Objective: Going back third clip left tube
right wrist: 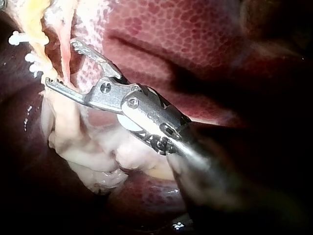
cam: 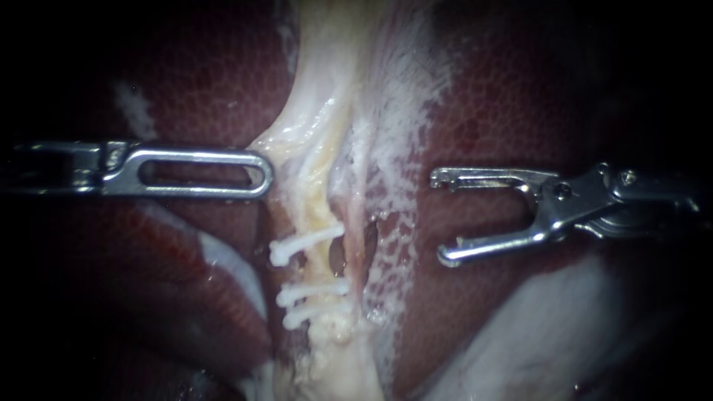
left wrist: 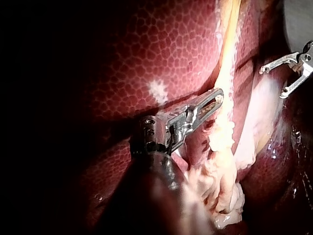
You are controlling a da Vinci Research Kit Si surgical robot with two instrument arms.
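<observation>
So at this point the pale yellowish soft left tube (cam: 318, 200) ran down the middle of the endoscope view between the two tools, with the three small white plastic clips (cam: 312, 291) sitting across its lower stretch, stacked close together. The dark red mottled liver (cam: 520, 96) lay either side.

The right instrument (cam: 440, 217) hung well apart from the tube, jaws gaping wide with nothing in them. The left instrument (cam: 261, 174) had its slotted jaws lying together, tip gripping the pale tissue edge and pulling it to the left.

My take: that tube looked wet, floppy and easy to tear. The clips were light and stiff, so I wouldn't tug on them. If anything needed holding, I'd go for the whitish tissue beside the tube, above the clips.
</observation>
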